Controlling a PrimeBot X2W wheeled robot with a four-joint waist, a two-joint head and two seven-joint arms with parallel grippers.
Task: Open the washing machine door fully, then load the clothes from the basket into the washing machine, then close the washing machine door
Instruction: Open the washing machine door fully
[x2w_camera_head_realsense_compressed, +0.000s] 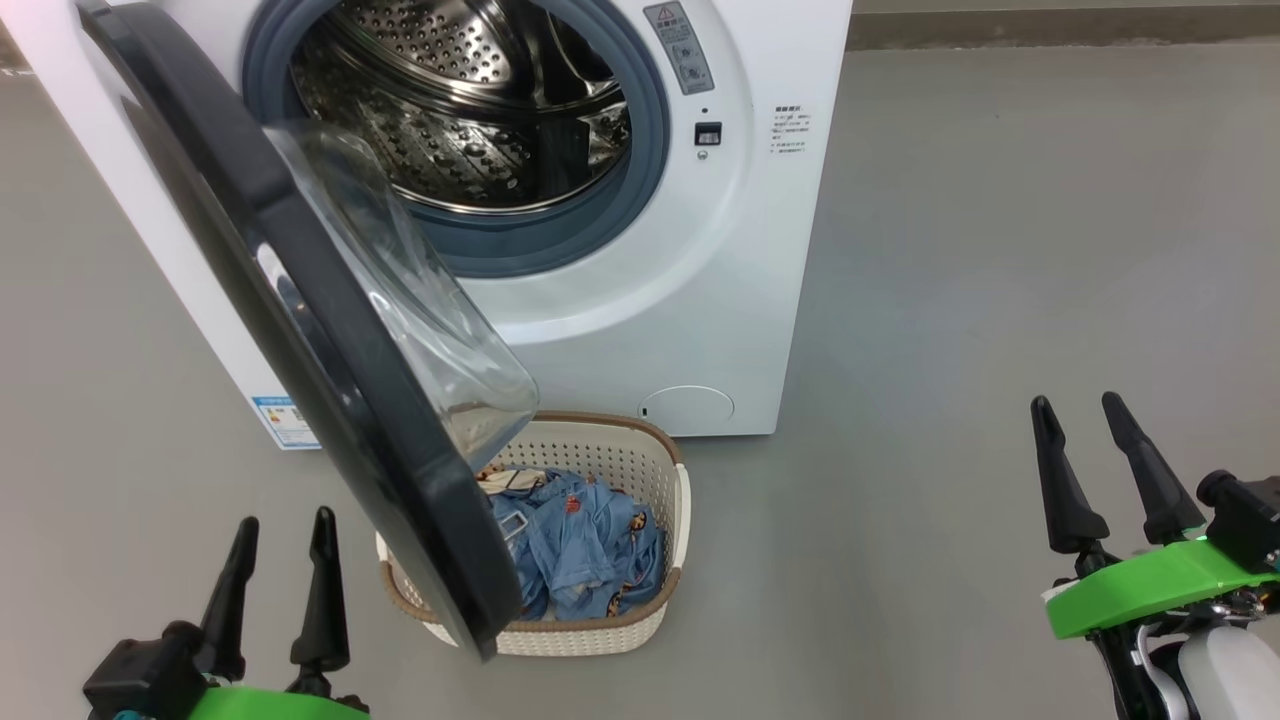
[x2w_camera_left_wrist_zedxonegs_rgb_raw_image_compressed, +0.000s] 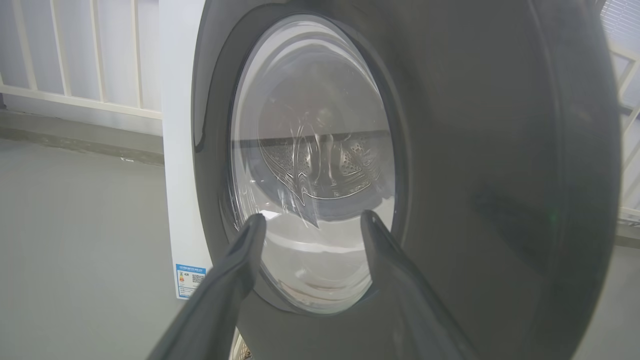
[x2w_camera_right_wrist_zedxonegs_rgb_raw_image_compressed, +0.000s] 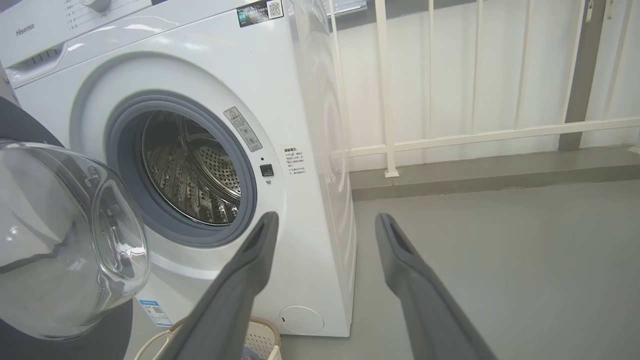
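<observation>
**One washing machine (x2w_camera_head_realsense_compressed: 640, 300), one door, one basket, one bundle of clothes and two grippers are being shown on a grey floor (x2w_camera_head_realsense_compressed: 1000, 250).**

The washing machine door (x2w_camera_head_realsense_compressed: 300, 330), a glossy black ring around a bulging clear bowl, is being presented swung out towards the robot. Its lower edge is being hung over the basket (x2w_camera_head_realsense_compressed: 640, 440), so the basket's left portion is being screened in the head view. The basket, cream perforated plastic with a brown woven-look rim, is being stood on the floor just before the machine. The clothes (x2w_camera_head_realsense_compressed: 580, 540), soft light-blue fabric with orange prints, are being contained in it. One perforated steel drum (x2w_camera_head_realsense_compressed: 450, 110) and one grey-blue gasket (x2w_camera_head_realsense_compressed: 640, 170) are being exposed. The left gripper (x2w_camera_head_realsense_compressed: 285, 517) is being held near the door's outer face. The right gripper (x2w_camera_head_realsense_compressed: 1076, 400) is being held well apart over bare floor. Both finger pairs are being held spread, with nothing between them. A white railing (x2w_camera_right_wrist_zedxonegs_rgb_raw_image_compressed: 475, 135) is being seen behind the machine.
</observation>
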